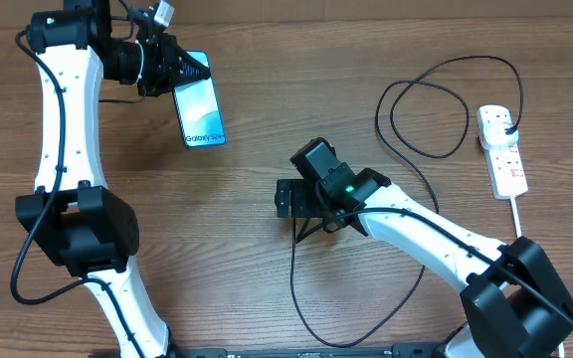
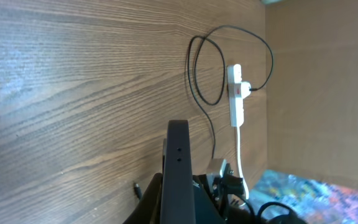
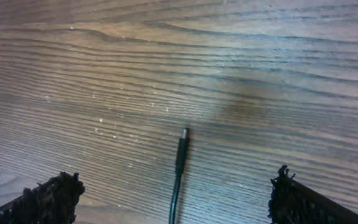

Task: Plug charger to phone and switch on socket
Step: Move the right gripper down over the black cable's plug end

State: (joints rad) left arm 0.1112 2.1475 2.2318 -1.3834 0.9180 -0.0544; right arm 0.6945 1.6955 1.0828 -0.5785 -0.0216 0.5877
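Overhead, left gripper (image 1: pixel 179 72) is clamping the phone (image 1: pixel 200 107); only the right wrist is showing the charger (image 3: pixel 179 171) tip lying between the wide-spread fingers of the right gripper (image 3: pixel 176 194).

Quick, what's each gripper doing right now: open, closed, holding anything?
Left gripper: closed on the phone, gripping it by one end.
Right gripper: open, holding nothing; the charger tip lies in front of its jaws.
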